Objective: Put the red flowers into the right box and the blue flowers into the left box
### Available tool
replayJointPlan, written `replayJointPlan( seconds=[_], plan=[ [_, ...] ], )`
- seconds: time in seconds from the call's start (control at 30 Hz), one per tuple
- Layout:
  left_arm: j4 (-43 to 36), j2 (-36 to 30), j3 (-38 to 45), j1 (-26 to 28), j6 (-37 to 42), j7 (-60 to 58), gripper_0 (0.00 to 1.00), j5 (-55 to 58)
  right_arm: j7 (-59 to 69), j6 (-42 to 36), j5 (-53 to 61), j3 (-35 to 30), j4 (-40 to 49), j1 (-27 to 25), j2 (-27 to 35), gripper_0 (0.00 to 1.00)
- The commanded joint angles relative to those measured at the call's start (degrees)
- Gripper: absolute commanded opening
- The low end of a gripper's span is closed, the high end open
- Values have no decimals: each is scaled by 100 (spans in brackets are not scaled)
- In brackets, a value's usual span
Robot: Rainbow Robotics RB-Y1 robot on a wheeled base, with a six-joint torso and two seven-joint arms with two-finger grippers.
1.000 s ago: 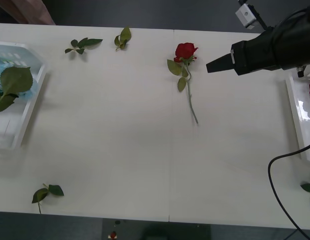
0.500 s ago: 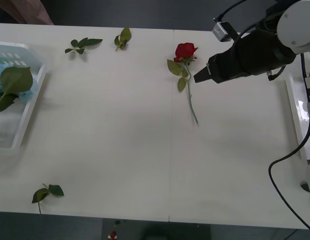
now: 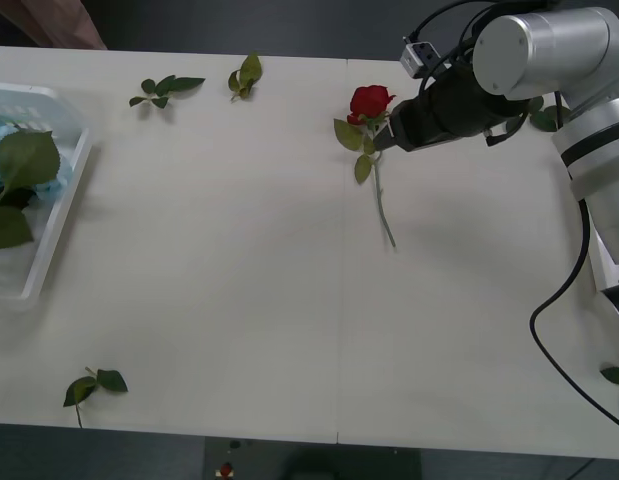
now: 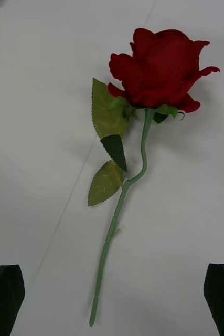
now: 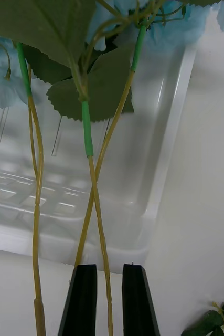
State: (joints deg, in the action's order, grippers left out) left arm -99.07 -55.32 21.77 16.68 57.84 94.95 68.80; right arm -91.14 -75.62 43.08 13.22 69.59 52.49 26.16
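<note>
A white table point(image 3: 239, 300) takes up the front view, with a thin seam running from its near edge to its far edge just right of centre. Below the near edge lies a strip of dark floor. Close to that edge on the left rests a small leaf sprig point(image 3: 94, 385).

Further in, at the table's left side, the left box point(image 3: 59, 215) holds the blue flowers point(image 3: 19, 170), pale blue heads under large green leaves. The left gripper point(image 5: 110, 299) hangs beside the near end of this tray, its black fingers drawn close with only a narrow gap; thin yellow-green stems pass at that gap, but whether they are pinched cannot be told.

Beyond the table's middle, right of the seam, one of the red flowers point(image 3: 371, 110) lies flat, head toward the far edge and stem trailing nearer. The right gripper point(image 3: 381, 136) sits just beside the head, its black fingers point(image 4: 5, 298) spread wide above the stem's upper end.

Two more sprigs point(image 3: 167, 90) point(image 3: 245, 76) lie near the far edge. Behind the table the room is dark.
</note>
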Motion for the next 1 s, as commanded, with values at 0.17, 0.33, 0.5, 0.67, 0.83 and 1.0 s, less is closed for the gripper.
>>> replayJointPlan(
  seconds=[0.17,0.33,0.5,0.67,0.83,1.0],
  plan=[
    [28,-146,91,19,-203,445,68,600,299,760,-247,436,-763,464,-59,100],
    [-34,-252,486,19,-132,1122,100,1918,299,1568,-467,831,-1624,701,-252,100],
    [-78,-357,803,19,254,1474,100,2419,299,2140,-617,981,-2160,833,-419,100],
    [-473,-401,1198,19,808,1509,100,2577,325,2412,-1249,981,-2406,904,-674,100],
    [-878,-392,1233,10,790,1412,100,2603,439,2518,-1865,981,-2433,904,-867,100],
    [-1053,-375,1040,2,518,1394,100,2639,519,2895,-1996,972,-2679,904,-999,100]
  ],
)
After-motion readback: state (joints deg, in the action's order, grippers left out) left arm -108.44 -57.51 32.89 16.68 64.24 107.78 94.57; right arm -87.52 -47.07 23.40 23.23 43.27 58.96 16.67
